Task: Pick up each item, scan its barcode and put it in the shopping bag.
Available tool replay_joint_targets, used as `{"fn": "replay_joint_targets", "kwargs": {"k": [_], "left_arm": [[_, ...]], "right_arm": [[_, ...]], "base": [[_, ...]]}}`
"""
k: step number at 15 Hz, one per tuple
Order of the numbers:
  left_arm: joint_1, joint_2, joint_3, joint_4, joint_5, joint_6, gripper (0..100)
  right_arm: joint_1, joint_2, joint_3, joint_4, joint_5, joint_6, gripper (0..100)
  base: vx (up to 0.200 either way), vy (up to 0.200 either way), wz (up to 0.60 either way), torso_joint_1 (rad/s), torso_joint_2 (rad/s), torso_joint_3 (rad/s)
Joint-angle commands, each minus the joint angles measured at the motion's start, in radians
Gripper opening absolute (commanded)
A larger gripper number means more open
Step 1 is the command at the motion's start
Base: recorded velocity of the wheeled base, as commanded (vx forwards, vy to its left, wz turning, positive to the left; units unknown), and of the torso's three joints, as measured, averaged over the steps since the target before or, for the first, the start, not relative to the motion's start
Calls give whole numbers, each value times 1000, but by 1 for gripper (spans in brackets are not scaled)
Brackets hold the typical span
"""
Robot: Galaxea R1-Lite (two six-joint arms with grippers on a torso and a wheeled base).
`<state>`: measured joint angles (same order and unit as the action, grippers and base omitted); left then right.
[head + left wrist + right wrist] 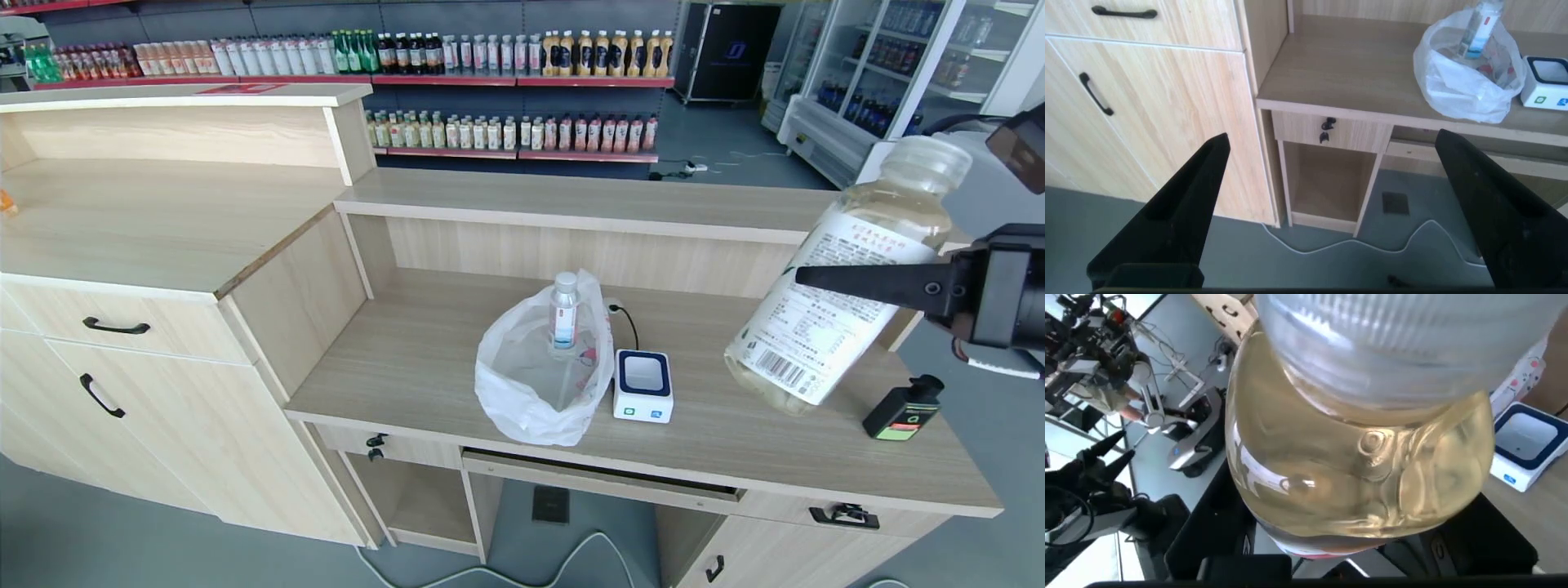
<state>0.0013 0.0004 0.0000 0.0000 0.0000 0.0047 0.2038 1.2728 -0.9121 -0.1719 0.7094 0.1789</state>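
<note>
The left gripper (1333,139) is held well above desk height in front of the cabinet (1151,106), its two black fingers spread wide with nothing between them. On the desk (424,359) stands the white plastic bag (543,384), mouth open, with a small bottle (563,310) upright inside it; that bottle has a clear cap and a label with red and blue on it, the print too small to read. Just beside the bag, to its right, lies the scanner (643,384), white with a dark-framed window facing up and a cord running back from it. Further right the big bottle (824,343) is held up off the desk, tilted with its cap up and to the right and its base down toward the scanner. It holds pale yellowish liquid and wears a white label covered in dense small print that cannot be made out, with a barcode (781,369) near the base, turned toward the head camera. The right gripper (824,282) is clamped across the bottle's upper body, one black finger lying over the label, the other hidden behind. A black bottle with a black cap and a red and green face lies on the desk near its right end.
</note>
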Motion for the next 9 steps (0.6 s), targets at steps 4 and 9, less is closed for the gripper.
{"fn": "replay_joint_targets", "kwargs": {"k": [4,9], "left_arm": [[0,0,0,0,0,0,100],[0,0,0,0,0,0,100]], "right_arm": [[103,-108,13,97,-1,1,0],[106,-202,81,170,1,2,0]], "base": [[0,0,0,0,0,0],[0,0,0,0,0,0]]}}
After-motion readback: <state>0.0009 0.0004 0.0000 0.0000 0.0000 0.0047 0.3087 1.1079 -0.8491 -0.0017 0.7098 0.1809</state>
